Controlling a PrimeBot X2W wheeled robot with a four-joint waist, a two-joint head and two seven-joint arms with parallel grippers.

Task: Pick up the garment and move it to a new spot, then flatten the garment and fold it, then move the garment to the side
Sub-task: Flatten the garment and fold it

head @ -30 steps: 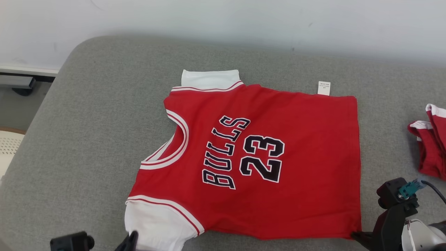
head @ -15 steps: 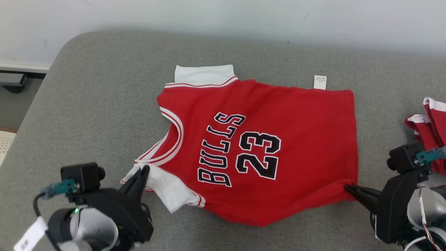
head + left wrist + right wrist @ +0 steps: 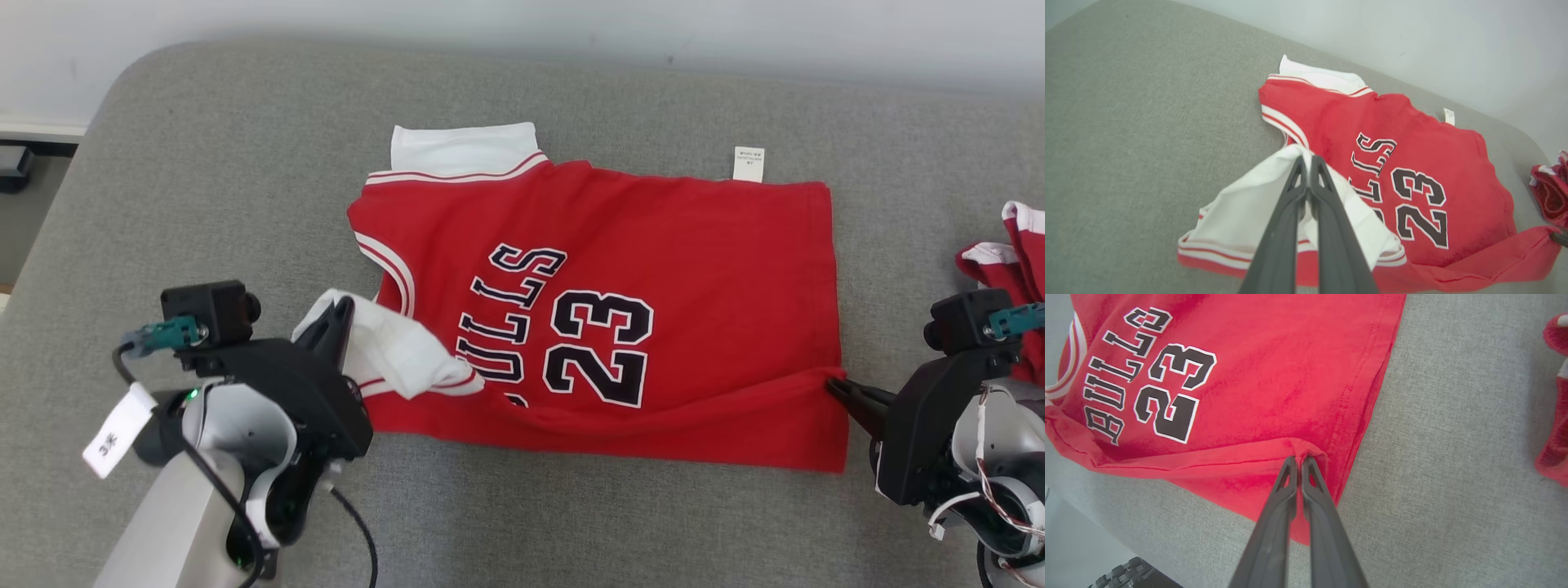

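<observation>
1. Grey cushion [image 3: 204, 204] carries our red jersey [image 3: 694, 245], printed BULLS 23, which lies at its middle with the collar toward our left.
2. Our left gripper [image 3: 341, 310] is pinched tight on the near white sleeve [image 3: 392, 347], which is lifted and folded over the red chest.
3. Our right gripper [image 3: 834, 385] is clamped closed on the near hem corner, raising a ridge of cloth along the near side.
4. From the right wrist we see the hem's stitching puckered at the fingertips. From the head we see the whole outline and a white label [image 3: 749, 163] at the far edge.
5. Another red-and-white garment [image 3: 1008, 269] lies at the cushion's right edge, apart from the jersey.
6. We see a pale wall [image 3: 522, 20] running behind.
</observation>
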